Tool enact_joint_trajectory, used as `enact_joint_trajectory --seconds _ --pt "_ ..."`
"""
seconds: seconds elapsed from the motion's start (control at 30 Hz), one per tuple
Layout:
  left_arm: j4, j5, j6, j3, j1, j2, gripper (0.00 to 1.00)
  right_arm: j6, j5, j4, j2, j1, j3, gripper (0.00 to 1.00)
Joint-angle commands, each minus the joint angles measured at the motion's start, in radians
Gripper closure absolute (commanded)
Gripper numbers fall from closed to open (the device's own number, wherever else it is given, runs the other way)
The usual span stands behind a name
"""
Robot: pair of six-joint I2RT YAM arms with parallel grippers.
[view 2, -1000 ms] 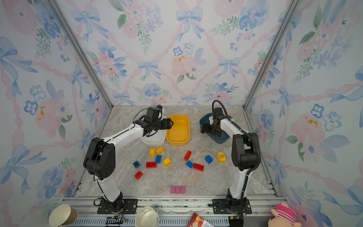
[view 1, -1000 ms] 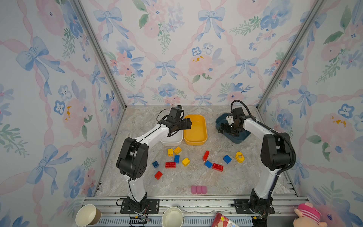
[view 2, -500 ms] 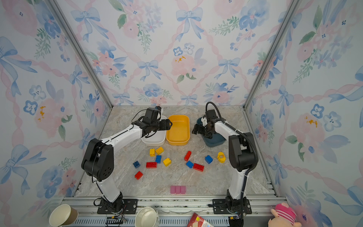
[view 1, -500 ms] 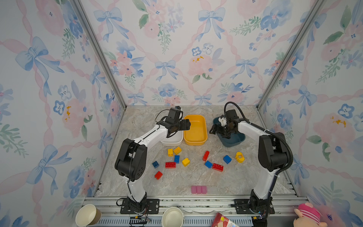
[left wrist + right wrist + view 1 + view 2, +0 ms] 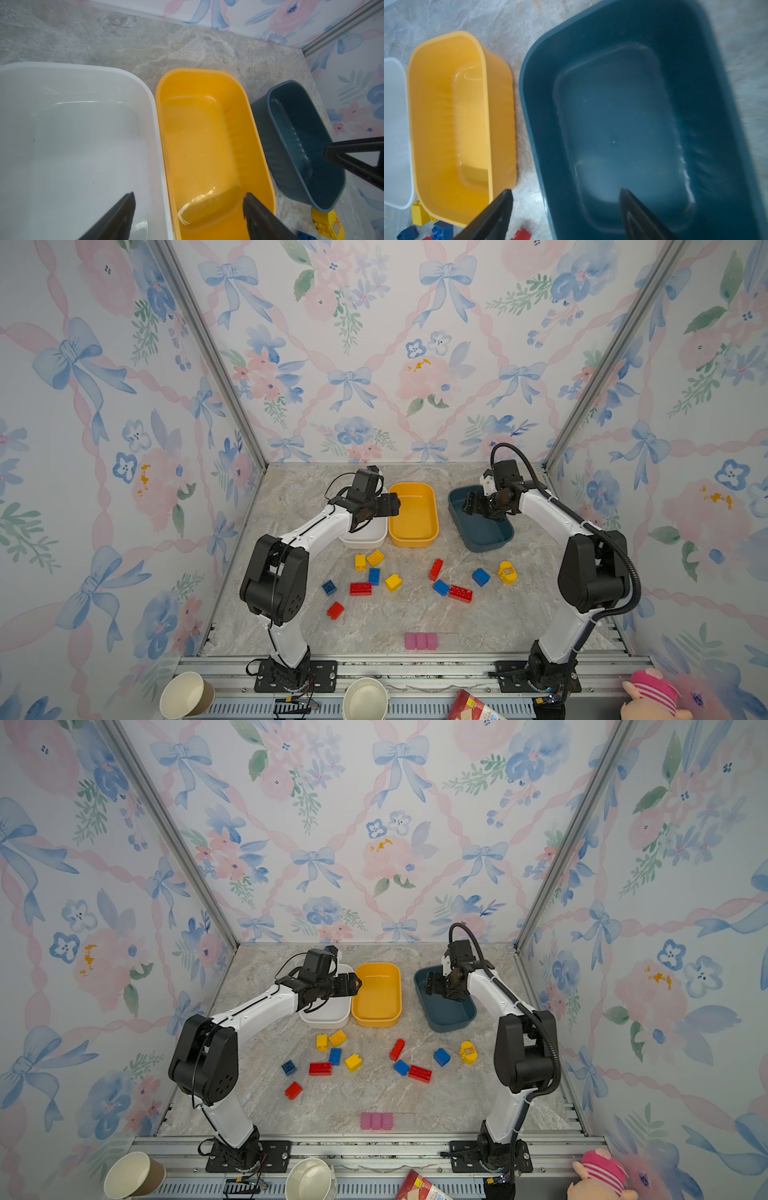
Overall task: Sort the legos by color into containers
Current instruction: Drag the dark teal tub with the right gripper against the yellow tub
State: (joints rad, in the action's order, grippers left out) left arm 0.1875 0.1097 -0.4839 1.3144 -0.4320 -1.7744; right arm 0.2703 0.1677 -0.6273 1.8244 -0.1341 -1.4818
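Observation:
Three containers stand at the back in both top views: white (image 5: 365, 537), yellow (image 5: 411, 526) and dark teal (image 5: 486, 535), all empty. The teal one sits askew. My left gripper (image 5: 392, 506) is open and empty, straddling the walls where the white tub (image 5: 62, 83) meets the yellow tub (image 5: 207, 124). My right gripper (image 5: 469, 506) is open over the teal tub's (image 5: 623, 104) left rim, one finger inside, one outside. Several red, yellow and blue legos lie loose in front, such as a red one (image 5: 360, 589), a blue one (image 5: 481, 576) and a yellow one (image 5: 393, 582).
A pale-pink segmented strip (image 5: 421, 641) lies near the front edge. Two paper cups (image 5: 187, 695) (image 5: 365, 699), a red packet (image 5: 473, 709) and a plush toy (image 5: 648, 697) sit beyond the front rail. Wallpapered walls close in the back and sides.
My right gripper has risen a little over the teal tub, and the tub has shifted slightly. The left arm has barely moved.

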Motion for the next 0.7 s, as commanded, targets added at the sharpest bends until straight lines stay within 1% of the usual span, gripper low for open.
enact_joint_trajectory --seconds 0.0,0.17,0.3,0.4,0.47,0.53,0.67 --pt "-0.005 -0.001 -0.002 -0.016 0.003 0.053 0.14 -0.080 -0.125 -0.066 -0.009 0.052 -0.024 0.19" --pt "-0.006 -0.004 0.005 -0.037 0.007 0.083 0.11 -0.127 -0.200 -0.058 0.028 0.105 -0.037 0.20" --pt "-0.006 -0.002 0.007 -0.050 0.012 0.097 0.10 -0.145 -0.192 -0.048 0.075 0.135 -0.054 0.23" --pt "-0.006 -0.002 0.007 -0.053 0.014 0.097 0.09 -0.158 -0.169 -0.054 0.123 0.139 -0.081 0.31" --pt "-0.006 -0.001 0.006 -0.053 0.014 0.097 0.09 -0.164 -0.161 -0.057 0.150 0.140 -0.095 0.34" --pt "-0.008 -0.001 0.006 -0.054 0.014 0.097 0.09 -0.167 -0.163 -0.056 0.171 0.139 -0.105 0.36" --pt "-0.010 -0.001 0.005 -0.057 0.013 0.098 0.08 -0.168 -0.167 -0.051 0.198 0.140 -0.116 0.46"
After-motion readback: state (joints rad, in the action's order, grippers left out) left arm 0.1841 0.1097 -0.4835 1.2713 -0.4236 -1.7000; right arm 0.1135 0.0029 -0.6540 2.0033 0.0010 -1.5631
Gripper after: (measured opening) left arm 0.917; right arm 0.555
